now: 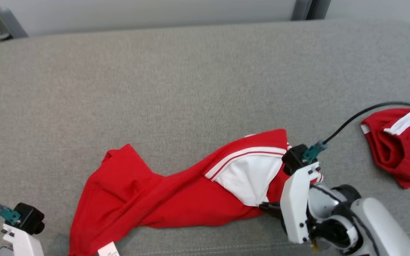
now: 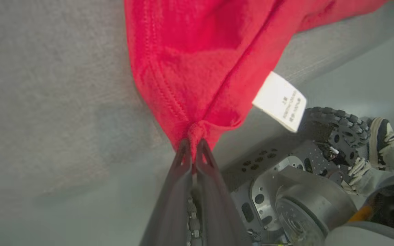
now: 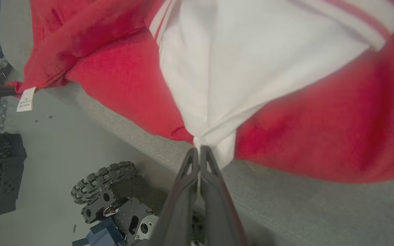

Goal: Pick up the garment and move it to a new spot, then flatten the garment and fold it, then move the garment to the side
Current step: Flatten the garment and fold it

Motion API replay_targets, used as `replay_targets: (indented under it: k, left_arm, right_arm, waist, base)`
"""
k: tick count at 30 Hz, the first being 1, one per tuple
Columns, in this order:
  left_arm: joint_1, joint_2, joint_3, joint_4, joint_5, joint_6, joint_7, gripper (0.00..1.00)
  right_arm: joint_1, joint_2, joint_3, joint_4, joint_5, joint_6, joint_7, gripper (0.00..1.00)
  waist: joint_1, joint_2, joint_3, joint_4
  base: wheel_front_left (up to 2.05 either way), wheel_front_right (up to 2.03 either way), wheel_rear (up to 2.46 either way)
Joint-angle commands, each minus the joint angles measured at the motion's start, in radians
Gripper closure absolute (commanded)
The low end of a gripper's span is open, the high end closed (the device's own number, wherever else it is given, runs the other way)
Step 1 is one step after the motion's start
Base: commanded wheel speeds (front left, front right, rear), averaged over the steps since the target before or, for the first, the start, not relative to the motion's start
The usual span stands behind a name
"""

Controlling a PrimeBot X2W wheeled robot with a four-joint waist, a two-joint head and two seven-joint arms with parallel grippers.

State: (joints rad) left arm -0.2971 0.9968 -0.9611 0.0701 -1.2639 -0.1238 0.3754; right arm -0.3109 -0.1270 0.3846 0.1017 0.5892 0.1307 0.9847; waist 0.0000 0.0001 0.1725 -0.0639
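red garment [image 1: 137,199], white-panelled, white-striped; grey, perhaps woven, surface [image 1: 190,71]

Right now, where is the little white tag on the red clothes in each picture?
Head view: white tag at the bottom edge, left of middle, on the red garment.
Left wrist view: tag right of middle, hanging off the red hem.
Right wrist view: tag far left, a bit above the middle.
Shared landmark: the grey cushion, whose front edge runs beside the tag.

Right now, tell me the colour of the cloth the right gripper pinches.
White, a panel of the red garment; clearest in the right wrist view.
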Motion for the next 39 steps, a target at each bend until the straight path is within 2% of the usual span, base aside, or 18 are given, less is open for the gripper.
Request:
replay_targets:
  k: [1,4,5,6,7,8,10,12,14,18,21,23,26,28,31,34,36,39]
  left_arm:
    - [-0.066,0.087,0.028,-0.049,-0.056,-0.007,0.048,1.00]
    - [-0.151,0.145,0.053,-0.097,-0.192,-0.007,0.147,1.00]
    - [-0.201,0.150,0.083,-0.092,-0.206,-0.007,0.144,1.00]
    - [-0.258,0.147,0.123,-0.076,-0.212,-0.007,0.121,1.00]
    - [-0.332,0.144,0.170,-0.055,-0.183,-0.007,0.069,1.00]
    - [-0.418,0.132,0.230,-0.029,-0.136,-0.007,-0.029,1.00]
    - [-0.604,0.097,0.345,0.001,-0.019,-0.007,-0.294,1.00]
    - [-0.738,0.054,0.405,0.025,-0.001,-0.007,-0.476,1.00]
    - [-0.826,0.037,0.414,0.040,0.019,-0.007,-0.587,1.00]
    - [-0.874,0.061,0.347,0.025,0.056,-0.007,-0.632,1.00]
    - [-0.851,0.064,0.349,0.037,0.028,-0.007,-0.636,1.00]
    - [-0.806,0.062,0.388,0.036,0.022,-0.007,-0.636,1.00]
    - [-0.674,0.057,0.409,0.030,0.044,-0.007,-0.637,1.00]
    - [-0.571,0.047,0.411,0.037,0.087,-0.007,-0.637,1.00]
    - [-0.429,-0.006,0.461,0.070,0.129,-0.007,-0.637,1.00]
    - [-0.320,-0.069,0.539,0.082,0.200,-0.007,-0.637,1.00]
    - [-0.230,-0.138,0.614,0.071,0.272,-0.007,-0.637,1.00]
    - [-0.166,-0.175,0.631,0.054,0.352,-0.007,-0.637,1.00]
  right_arm:
    - [-0.011,0.024,-0.029,-0.077,-0.024,0.000,0.068,1.00]
    - [-0.084,0.069,-0.122,-0.165,-0.112,0.000,0.110,1.00]
    - [-0.140,0.074,-0.149,-0.178,-0.145,0.000,0.075,1.00]
    - [-0.213,0.075,-0.177,-0.180,-0.159,0.000,-0.006,1.00]
    - [-0.303,0.076,-0.218,-0.166,-0.173,0.000,-0.121,1.00]
    - [-0.407,0.076,-0.268,-0.140,-0.208,0.000,-0.251,1.00]
    - [-0.629,0.076,-0.403,-0.070,-0.279,0.000,-0.529,1.00]
    - [-0.808,0.076,-0.510,0.013,-0.315,0.000,-0.711,1.00]
    - [-0.928,0.077,-0.552,0.094,-0.349,0.000,-0.795,1.00]
    - [-1.030,0.077,-0.586,0.156,-0.388,0.000,-0.824,1.00]
    - [-1.021,0.077,-0.600,0.158,-0.363,0.000,-0.827,1.00]
    - [-0.984,0.077,-0.603,0.138,-0.345,0.000,-0.849,1.00]
    - [-0.847,0.077,-0.555,0.121,-0.280,0.000,-0.841,1.00]
    - [-0.716,0.077,-0.503,0.132,-0.184,0.000,-0.843,1.00]
    - [-0.516,0.077,-0.415,0.154,-0.056,0.000,-0.906,1.00]
    - [-0.361,0.077,-0.353,0.161,-0.003,0.000,-0.991,1.00]
    - [-0.258,0.077,-0.335,0.160,0.038,0.000,-1.062,1.00]
    - [-0.194,0.077,-0.335,0.158,0.038,0.000,-1.094,1.00]
  waist:
    - [0.0000,-0.0001,0.090,0.005]
    - [0.0000,-0.0001,0.179,0.008]
    - [0.0000,-0.0001,0.211,0.008]
    - [0.0000,-0.0001,0.240,0.007]
    - [0.0000,-0.0001,0.269,0.005]
    - [0.0000,-0.0001,0.296,0.002]
    - [0.0000,-0.0001,0.329,0.000]
    - [0.0000,-0.0001,0.337,0.003]
    - [0.0000,-0.0001,0.330,-0.002]
    - [0.0000,-0.0001,0.353,-0.019]
    - [0.0000,-0.0001,0.387,-0.028]
    - [0.0000,-0.0001,0.429,-0.037]
    - [0.0000,-0.0001,0.476,-0.046]
    - [0.0000,-0.0001,0.494,-0.051]
    - [0.0000,-0.0001,0.501,-0.055]
    - [0.0000,-0.0001,0.497,-0.050]
    - [0.0000,-0.0001,0.474,-0.038]
    - [0.0000,-0.0001,0.444,-0.032]
  base:
    - [0.00,0.00,0.00]
    - [0.00,0.00,0.00]
    - [0.00,0.00,0.00]
    - [0.00,0.00,0.00]
    - [0.00,0.00,0.00]
    - [0.00,0.00,0.00]
    - [0.00,0.00,0.00]
    - [0.00,0.00,0.00]
    - [0.00,0.00,0.00]
    - [0.00,0.00,0.00]
    - [0.00,0.00,0.00]
    - [0.00,0.00,0.00]
    - [0.00,0.00,0.00]
    - [0.00,0.00,0.00]
    - [0.00,0.00,0.00]
    - [0.00,0.00,0.00]
    - [0.00,0.00,0.00]
    - [0.00,0.00,0.00]
